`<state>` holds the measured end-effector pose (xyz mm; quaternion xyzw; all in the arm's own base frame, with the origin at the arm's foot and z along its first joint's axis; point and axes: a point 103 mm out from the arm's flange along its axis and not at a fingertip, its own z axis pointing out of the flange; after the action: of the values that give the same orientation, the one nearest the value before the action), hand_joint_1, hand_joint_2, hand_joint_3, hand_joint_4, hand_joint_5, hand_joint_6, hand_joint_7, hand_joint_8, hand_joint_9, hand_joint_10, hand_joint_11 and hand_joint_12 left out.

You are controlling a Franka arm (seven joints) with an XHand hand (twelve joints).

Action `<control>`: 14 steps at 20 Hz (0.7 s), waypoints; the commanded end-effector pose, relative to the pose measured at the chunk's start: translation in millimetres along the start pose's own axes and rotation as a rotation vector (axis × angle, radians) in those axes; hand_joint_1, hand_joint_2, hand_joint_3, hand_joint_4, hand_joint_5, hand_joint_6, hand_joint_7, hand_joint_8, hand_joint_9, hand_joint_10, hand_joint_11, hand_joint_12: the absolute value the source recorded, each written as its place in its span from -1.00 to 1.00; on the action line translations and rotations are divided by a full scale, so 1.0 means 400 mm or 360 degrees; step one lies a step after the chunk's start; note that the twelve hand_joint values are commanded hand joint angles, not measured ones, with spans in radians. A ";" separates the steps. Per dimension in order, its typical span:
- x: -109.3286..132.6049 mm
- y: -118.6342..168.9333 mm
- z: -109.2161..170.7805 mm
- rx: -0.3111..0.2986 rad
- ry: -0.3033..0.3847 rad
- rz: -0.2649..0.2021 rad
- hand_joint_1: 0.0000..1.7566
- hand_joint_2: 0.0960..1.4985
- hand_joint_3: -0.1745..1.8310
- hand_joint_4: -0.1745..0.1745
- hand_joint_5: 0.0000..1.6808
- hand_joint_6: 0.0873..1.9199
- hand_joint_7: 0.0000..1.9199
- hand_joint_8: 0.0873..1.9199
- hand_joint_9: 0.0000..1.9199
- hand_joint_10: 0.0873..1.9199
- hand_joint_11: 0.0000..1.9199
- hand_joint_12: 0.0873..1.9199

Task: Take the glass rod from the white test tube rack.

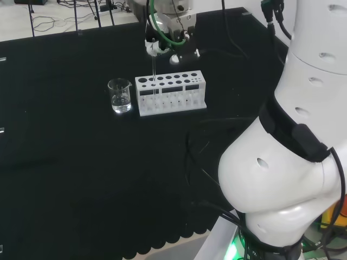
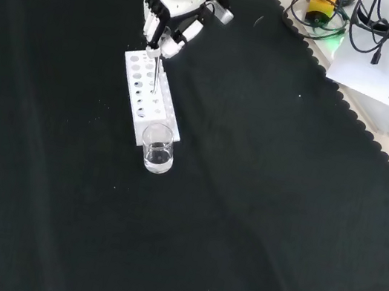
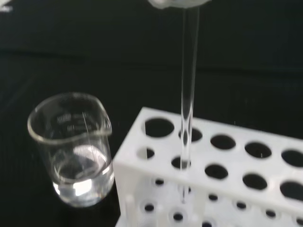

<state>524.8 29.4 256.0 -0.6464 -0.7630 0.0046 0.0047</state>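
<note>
A white test tube rack (image 1: 171, 93) with two rows of round holes stands on the black cloth. A thin clear glass rod (image 1: 154, 70) stands upright in a hole near the rack's left end in the head view. The hand (image 1: 153, 47) is above the rack with its fingers pinched on the rod's top. In the front view the hand (image 2: 164, 28) hangs over the rack (image 2: 147, 97) and the rod (image 2: 156, 75) runs down from its fingertips. The wrist view shows the rod (image 3: 188, 94) passing down through a hole of the rack (image 3: 222, 170).
A small glass beaker (image 1: 120, 96) holding some clear liquid stands just left of the rack in the head view, and nearer than the rack as the beaker (image 2: 158, 148) shows in the front view. The arm's white links (image 1: 293, 146) stand at the head view's right.
</note>
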 end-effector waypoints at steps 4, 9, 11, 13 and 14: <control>0.074 -0.035 -0.163 0.0063 -0.0052 -0.0006 0.51 0.38 -1.00 -1.00 0.61 -0.89 0.35 -0.27 0.57 -0.09 0.64 -0.33; 0.081 -0.071 -0.229 0.0098 -0.0061 0.0005 0.51 0.38 -1.00 -1.00 0.62 -0.92 0.36 -0.29 0.57 -0.10 0.65 -0.34; 0.084 -0.083 -0.248 0.0110 -0.0067 0.0021 0.51 0.37 -1.00 -1.00 0.64 -0.95 0.36 -0.29 0.58 -0.11 0.65 -0.34; 0.088 -0.108 -0.277 0.0098 -0.0060 0.0015 0.51 0.37 -1.00 -1.00 0.64 -0.96 0.37 -0.29 0.58 -0.11 0.65 -0.35; 0.091 -0.122 -0.290 0.0072 -0.0060 0.0021 0.51 0.37 -1.00 -1.00 0.64 -0.96 0.37 -0.29 0.58 -0.11 0.65 -0.35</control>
<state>491.5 52.1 339.4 -0.6474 -0.7610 0.0395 0.0151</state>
